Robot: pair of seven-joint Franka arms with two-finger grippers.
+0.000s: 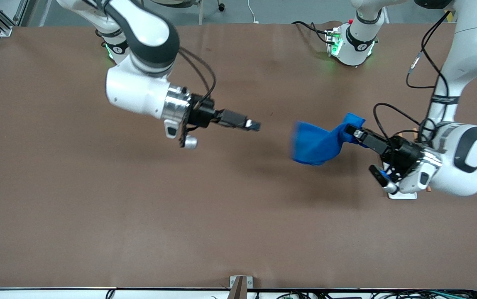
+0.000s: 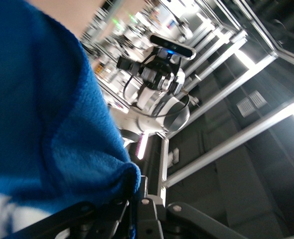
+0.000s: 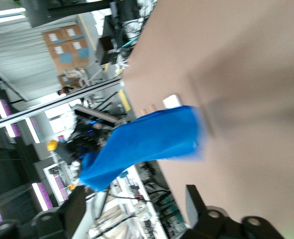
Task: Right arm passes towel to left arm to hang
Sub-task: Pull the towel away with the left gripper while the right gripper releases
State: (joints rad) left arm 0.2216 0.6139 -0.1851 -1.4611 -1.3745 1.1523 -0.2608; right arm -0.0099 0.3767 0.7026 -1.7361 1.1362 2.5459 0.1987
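A: Two arms over one bare brown table [image 1: 97, 216], and nothing lies between them.

B: And the towel [image 1: 319, 143]?

A: Up in the air over the table toward the left arm's end, pinched at one end by the left gripper [image 1: 351, 132], whose jaws are clamped tight on it. The rest hangs free in a loose fold, casting a shadow on the tabletop.

B: The right gripper [image 1: 256, 125]?

A: Over the middle of the table, well apart from the cloth, fingers spread and holding nothing (the right wrist view shows both fingers [image 3: 77, 206] parted with a gap between them).

B: What is the cloth like?

A: Bright blue and fuzzy; the left wrist view shows the nap and a darker stitched edge on the towel [image 2: 42, 124] up close, which the front view does not. That view also shows the right gripper [image 2: 124, 63] farther off, pointing this way.

B: Anything else?

A: The right wrist view shows the towel [image 3: 142, 144] as a blue band stretched over the table edge.
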